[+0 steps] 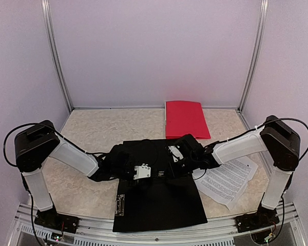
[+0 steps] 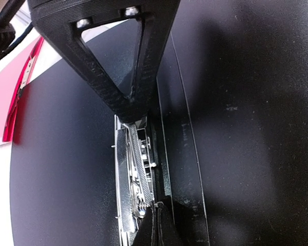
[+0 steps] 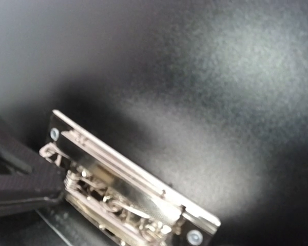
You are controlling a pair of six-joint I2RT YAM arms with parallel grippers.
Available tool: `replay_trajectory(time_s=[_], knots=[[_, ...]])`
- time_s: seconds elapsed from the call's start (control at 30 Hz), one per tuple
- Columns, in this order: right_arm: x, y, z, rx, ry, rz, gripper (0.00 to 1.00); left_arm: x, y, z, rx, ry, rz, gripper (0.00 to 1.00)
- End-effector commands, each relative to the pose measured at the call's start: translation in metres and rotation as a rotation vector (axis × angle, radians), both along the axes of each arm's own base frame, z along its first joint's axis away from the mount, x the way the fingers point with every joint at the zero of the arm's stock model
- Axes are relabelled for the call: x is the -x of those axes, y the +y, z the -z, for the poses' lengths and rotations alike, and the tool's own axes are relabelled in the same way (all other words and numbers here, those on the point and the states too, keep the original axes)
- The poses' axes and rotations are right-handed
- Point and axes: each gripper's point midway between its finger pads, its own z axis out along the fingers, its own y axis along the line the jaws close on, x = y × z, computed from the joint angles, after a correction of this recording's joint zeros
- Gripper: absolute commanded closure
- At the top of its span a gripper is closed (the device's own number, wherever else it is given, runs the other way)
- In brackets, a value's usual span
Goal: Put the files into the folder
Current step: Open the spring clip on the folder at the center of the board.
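Files (image 1: 228,180) are lying right; left tool (image 1: 141,171) and right tool (image 1: 177,156), both clenched, are sitting at the folder (image 1: 159,207) clip (image 3: 128,189); recommend raising it fully.

- A black folder (image 1: 161,207) is laid open on the table (image 1: 92,133), near its front edge, between the arm bases.
- A metal clip (image 1: 121,202) is seen along the left side of the near flap.
- The left arm (image 1: 74,158) and right arm (image 1: 238,146) are stretched inward, their ends close together over the folder's far half.
- A printed sheet (image 1: 231,179) is laid right of the black folder, partly under the right arm.
- A red folder (image 1: 185,119) is laid closed just beyond.
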Motion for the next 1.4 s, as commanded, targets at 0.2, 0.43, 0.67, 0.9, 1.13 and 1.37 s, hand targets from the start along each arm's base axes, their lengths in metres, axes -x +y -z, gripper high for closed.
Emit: replay_trajectory(time_s=[0.2, 0.43, 0.67, 0.9, 1.13, 1.37], knots=[[-0.031, -0.007, -0.026, 0.015, -0.130, 0.020, 1.00, 0.053, 0.019, 0.042, -0.136, 0.183, 0.091, 1.00], [-0.017, -0.001, -0.054, -0.059, -0.160, -0.017, 1.00, 0.022, 0.010, -0.001, 0.010, 0.117, -0.043, 0.77], [-0.011, 0.016, -0.074, -0.089, -0.197, -0.070, 1.00, 0.004, 0.010, -0.044, 0.088, 0.072, -0.175, 0.18], [-0.006, 0.043, -0.096, -0.101, -0.243, -0.140, 1.00, -0.007, 0.043, -0.051, 0.064, 0.137, -0.450, 0.01], [-0.004, 0.072, -0.103, -0.069, -0.286, -0.203, 0.92, 0.000, 0.071, -0.038, 0.057, 0.241, -0.665, 0.01], [-0.002, 0.102, -0.102, -0.106, -0.289, -0.251, 0.83, 0.008, 0.079, -0.027, 0.066, 0.271, -0.706, 0.01]])
